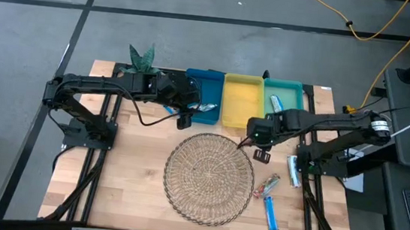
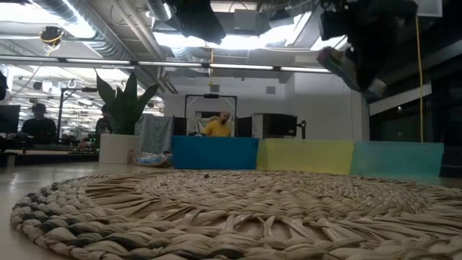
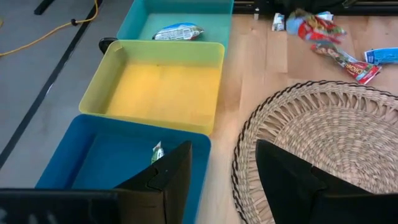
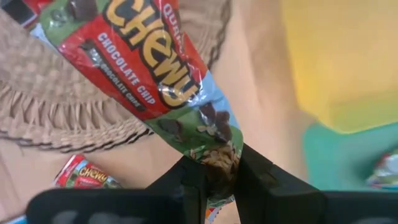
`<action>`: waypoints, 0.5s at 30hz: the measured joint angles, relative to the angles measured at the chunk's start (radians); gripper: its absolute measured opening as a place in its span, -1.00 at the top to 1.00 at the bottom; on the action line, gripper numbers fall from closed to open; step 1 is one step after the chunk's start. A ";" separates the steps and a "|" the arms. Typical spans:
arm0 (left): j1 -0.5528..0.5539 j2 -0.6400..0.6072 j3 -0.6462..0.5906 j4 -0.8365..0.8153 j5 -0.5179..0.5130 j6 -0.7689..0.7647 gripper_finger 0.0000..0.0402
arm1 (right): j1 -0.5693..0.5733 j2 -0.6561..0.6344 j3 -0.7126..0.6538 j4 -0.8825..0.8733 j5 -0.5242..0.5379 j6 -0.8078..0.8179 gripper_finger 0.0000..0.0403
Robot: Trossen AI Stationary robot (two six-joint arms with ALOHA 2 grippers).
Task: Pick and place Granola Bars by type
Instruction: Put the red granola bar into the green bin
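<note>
Pinched by one crimped end in my right jaws (image 4: 219, 169), the red-green crinkly chocolate-chip granola bar (image 4: 149, 68) hung light and floppy, while my left jaws (image 3: 224, 174) gaped empty.

Round wicker mat (image 1: 209, 177) on the table (image 1: 130, 183) (blue (image 1: 209, 82), yellow (image 1: 242, 100), teal trays (image 1: 291, 94) behind).

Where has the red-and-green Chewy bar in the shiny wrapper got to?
The red-and-green Chewy bar hangs pinched in the right gripper, above the table between the round wicker mat and the yellow tray.
</note>
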 joint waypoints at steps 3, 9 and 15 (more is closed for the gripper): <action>0.000 0.000 0.000 0.000 0.001 0.000 0.15 | -0.017 0.000 0.051 -0.034 0.011 0.000 0.71; 0.000 0.000 0.000 0.000 0.005 0.000 0.15 | -0.059 0.001 0.146 -0.061 0.011 0.039 0.71; 0.000 0.000 0.000 0.000 0.005 0.000 0.15 | -0.111 0.001 0.249 -0.138 0.011 0.053 0.71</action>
